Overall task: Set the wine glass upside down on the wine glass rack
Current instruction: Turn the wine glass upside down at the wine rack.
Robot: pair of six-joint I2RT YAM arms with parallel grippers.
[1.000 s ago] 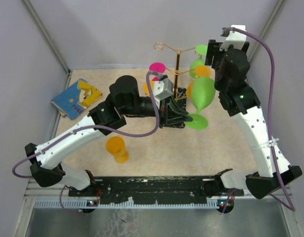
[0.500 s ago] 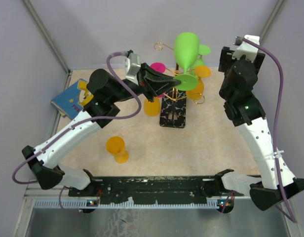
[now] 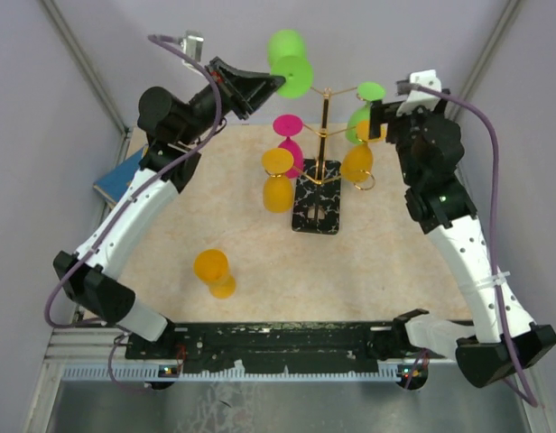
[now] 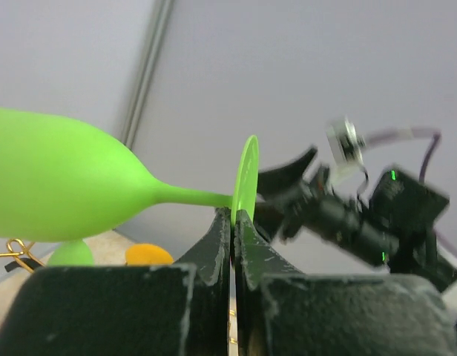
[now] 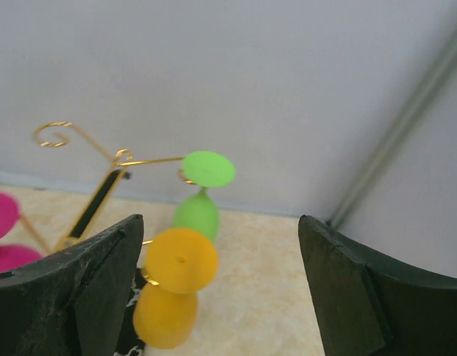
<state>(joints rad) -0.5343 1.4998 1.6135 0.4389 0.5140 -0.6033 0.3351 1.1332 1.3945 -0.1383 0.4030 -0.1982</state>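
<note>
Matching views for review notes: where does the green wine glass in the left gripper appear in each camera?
Top external: green wine glass at top centre, held by the left gripper, left of the wine glass rack.
Left wrist: lying sideways across the left half, its foot pinched between the jaws.
Right wrist: not in view; the hanging green glass there is another one.
Shared landmark: the rack's gold wire.

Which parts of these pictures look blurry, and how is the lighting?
Top view: even light, crisp, faint shadows on the table. Left wrist view: the green wine glass pinched by the left gripper is fairly sharp, the right arm behind it smeared. Right wrist view: the right gripper frames the shot, its fingers dark and soft; the yellow glass slightly soft.
</note>
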